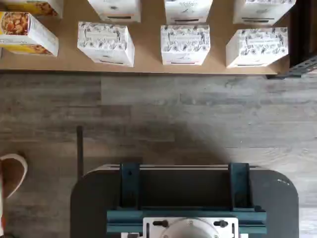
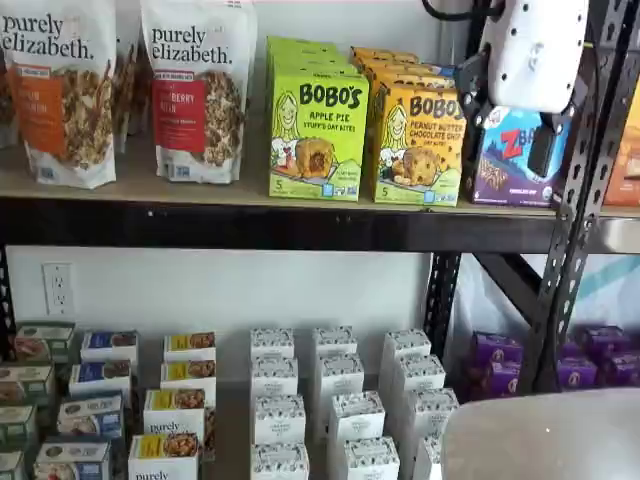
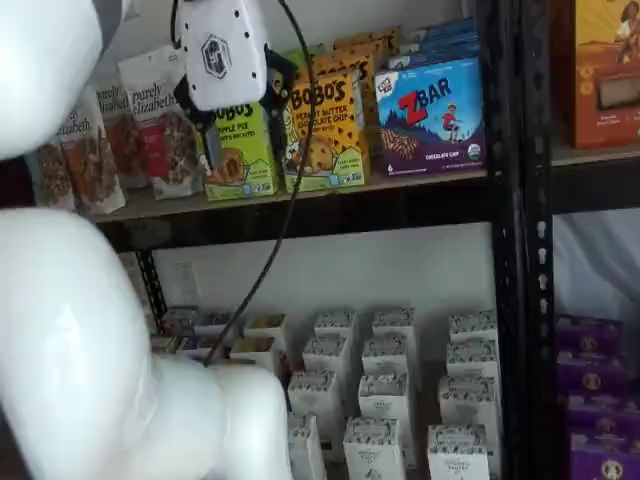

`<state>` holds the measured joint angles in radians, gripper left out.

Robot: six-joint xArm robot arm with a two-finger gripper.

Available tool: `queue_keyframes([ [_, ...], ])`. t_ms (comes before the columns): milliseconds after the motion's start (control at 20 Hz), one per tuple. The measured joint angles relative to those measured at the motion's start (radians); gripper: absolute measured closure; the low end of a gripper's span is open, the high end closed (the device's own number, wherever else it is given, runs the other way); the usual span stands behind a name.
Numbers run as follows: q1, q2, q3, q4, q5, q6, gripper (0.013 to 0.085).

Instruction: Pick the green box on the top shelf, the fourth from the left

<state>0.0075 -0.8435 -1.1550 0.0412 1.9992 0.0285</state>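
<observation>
1. The green box (image 2: 318, 133) stands upright at the front edge of the top shelf (image 2: 250, 222), its lime face reading "BOBO'S Apple Pie"; more green cartons are lined up behind it.
2. Just beside it on one side stands a yellow-orange Bobo's peanut butter carton (image 2: 418, 143); on the other side, a purely elizabeth granola bag (image 2: 197, 88) with a red label, and a second granola bag (image 2: 58, 90) with an orange label further along.
3. A blue ZBar carton (image 2: 512, 155) stands beyond the peanut butter carton, partly hidden by the gripper (image 2: 543, 150) in that shelf view.
4. The gripper's white body hangs in front of the top shelf in both shelf views. In one it sits before the ZBar carton; in the other the gripper (image 3: 212, 140) overlaps the green box (image 3: 240, 150).
5. Its black fingers (image 3: 210, 145) show only as dark strips below the white body, with no clear gap, so I cannot tell whether they are apart or together. No box is in them.
6. A black cable (image 3: 290, 150) drops from the gripper across the shelf front.
7. On the lower shelf stand rows of small white patterned boxes (image 2: 335, 415); purple cartons (image 2: 495, 362) lie toward its far end.
8. The wrist view shows white patterned boxes (image 1: 184, 44) on a tan board above a grey wood-look floor (image 1: 188, 114), with the dark mount (image 1: 185, 198) and its teal brackets.
</observation>
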Motion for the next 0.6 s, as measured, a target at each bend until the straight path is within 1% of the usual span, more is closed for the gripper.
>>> queue_keyframes([
  [50, -0.019, -0.013, 0.012, 0.021, -0.019, -0.012, 0.0130],
  [100, -0.079, -0.049, 0.046, 0.084, -0.075, -0.047, 0.0130],
  [150, -0.102, -0.061, 0.057, 0.113, -0.095, -0.063, 0.0130],
  [200, -0.113, -0.065, 0.061, 0.128, -0.103, -0.071, 0.0130],
  [400, -0.114, -0.061, 0.059, 0.135, -0.100, -0.072, 0.0130],
  [600, -0.088, -0.061, 0.063, 0.120, -0.117, -0.053, 0.0130],
])
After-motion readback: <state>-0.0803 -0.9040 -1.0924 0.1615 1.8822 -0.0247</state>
